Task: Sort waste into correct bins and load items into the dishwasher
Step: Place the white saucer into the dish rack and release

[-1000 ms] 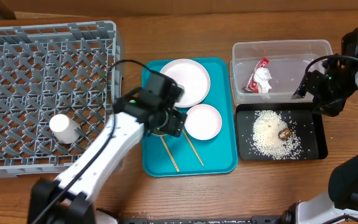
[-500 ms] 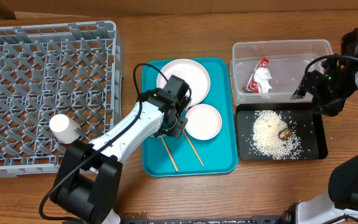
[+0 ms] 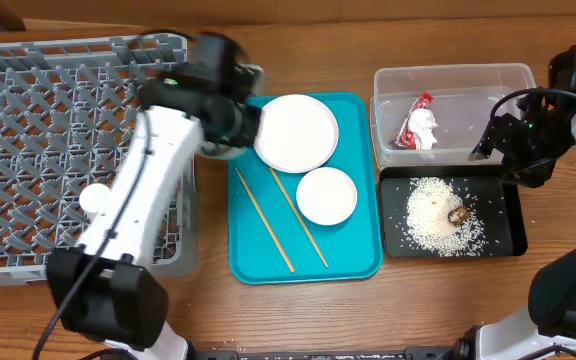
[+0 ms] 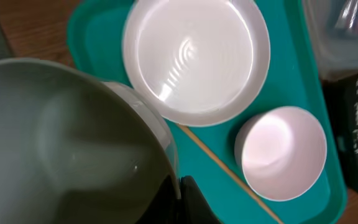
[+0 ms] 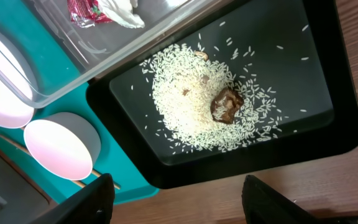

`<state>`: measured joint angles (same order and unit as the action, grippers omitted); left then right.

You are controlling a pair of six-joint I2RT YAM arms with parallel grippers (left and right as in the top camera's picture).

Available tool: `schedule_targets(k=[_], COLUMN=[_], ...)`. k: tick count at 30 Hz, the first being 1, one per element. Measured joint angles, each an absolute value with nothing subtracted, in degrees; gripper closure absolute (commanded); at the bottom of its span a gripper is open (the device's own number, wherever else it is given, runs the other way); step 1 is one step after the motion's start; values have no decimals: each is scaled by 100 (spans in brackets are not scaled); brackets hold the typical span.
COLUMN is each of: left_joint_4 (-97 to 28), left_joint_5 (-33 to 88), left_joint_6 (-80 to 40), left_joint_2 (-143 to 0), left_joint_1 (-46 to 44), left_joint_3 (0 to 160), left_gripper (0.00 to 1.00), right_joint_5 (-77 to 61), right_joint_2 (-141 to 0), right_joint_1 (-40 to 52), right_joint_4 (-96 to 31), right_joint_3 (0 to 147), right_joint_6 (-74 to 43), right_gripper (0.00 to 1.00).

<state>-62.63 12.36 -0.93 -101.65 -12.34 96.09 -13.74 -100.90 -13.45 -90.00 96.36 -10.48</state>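
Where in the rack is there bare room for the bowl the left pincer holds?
Most of the dish rack is bare lattice: the far half and the left side. The white cup sits in its front half, and the left arm crosses its right edge. The teal tray is crowded by plate, small dish and chopsticks.

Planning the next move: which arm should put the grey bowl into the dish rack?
Left. The left pincer grips the bowl beside the rack; the right pincer hangs open over the black tray, across the table.

My left gripper (image 4: pixel 176 198) holds the empty grey-white bowl (image 4: pixel 61 137); white plate (image 3: pixel 296 131), small dish (image 3: pixel 326 195) and chopsticks (image 3: pixel 278 220) lie on the teal tray (image 3: pixel 353 255).
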Motion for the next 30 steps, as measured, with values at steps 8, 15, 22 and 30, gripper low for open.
schedule_targets(k=[8, 15, 22, 30], left_joint_4=[-6093, -5887, -5763, -5909], left_joint_5=[4250, 6025, 6960, 7564], left_joint_6=[967, 1555, 1743, 1852], left_joint_2=[-10165, -10357, -11528, -12243], left_joint_1=[1597, 2976, 3315, 3732], left_joint_3=[9692, 9703, 9725, 9830], left_gripper=[96, 96, 96, 73], right_joint_5=[-1374, -1374, -1374, -1376], right_joint_2=[-10090, -10090, -10090, -10090], right_joint_1=[-1345, -1345, -1347, -1345], right_joint_4=[-9002, -9008, -9048, -9059], right_joint_3=[9636, 9636, 9638, 9636], right_joint_6=[-1046, -1050, -1044, -1048], right_gripper=[33, 33, 33, 33])
